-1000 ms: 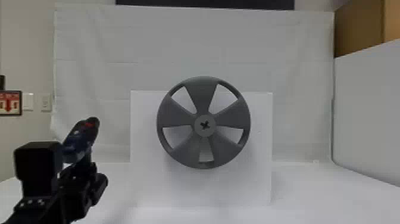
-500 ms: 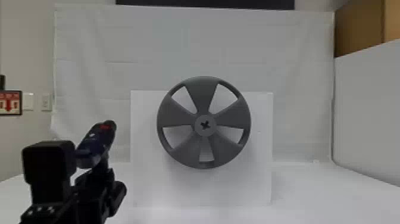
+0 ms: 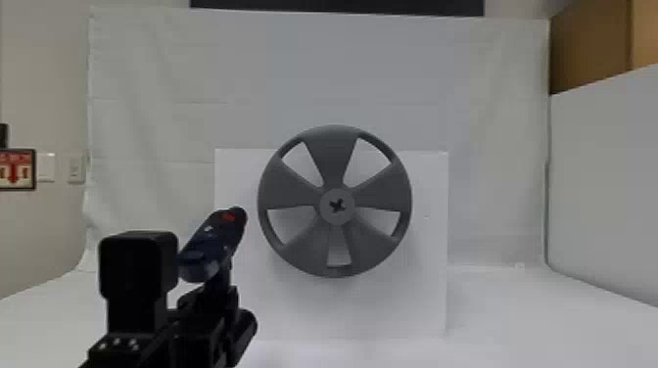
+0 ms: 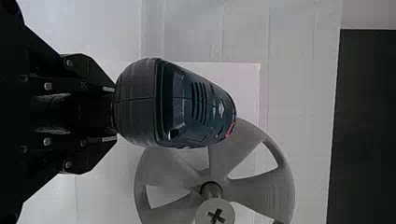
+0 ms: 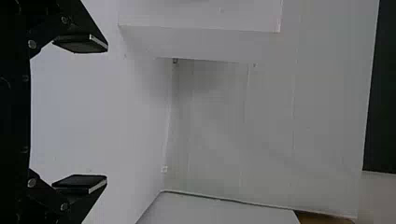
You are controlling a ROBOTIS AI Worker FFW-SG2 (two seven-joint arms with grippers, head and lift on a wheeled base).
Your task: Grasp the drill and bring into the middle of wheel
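Nearest in the head view, the left pincer (image 3: 210,296) rises at the robot's left, closed around the narrow grip of the drill (image 3: 213,244); in the left wrist view its finger ends press in from either side, just below the drill's rounded, dark housing. The drill is upright but leaning, its blue body slanting up and away towards the robot's right, with a red mark (image 3: 228,216) at the upper end. The right pincer (image 5: 103,113) hangs wide open in the right wrist view, its two flat pads well apart with white surface showing between them. Under all this spreads the white counter (image 3: 519,318). A little farther off is the grey wheel (image 3: 289,188), apart from the drill and to its right, facing the robot. Five broad spokes part its openings, through which white shows, and its hub (image 3: 327,215) stands forward of them, containing a dark cross-shaped recess. Behind the wheel stands a white block (image 3: 421,293); whether it is hollow cannot be told. At the right a white partition (image 3: 607,186) runs back below a brown panel (image 3: 587,54). Farthest away hangs a pale curtain (image 3: 416,73), with a sign (image 3: 17,169) on the wall at the left.
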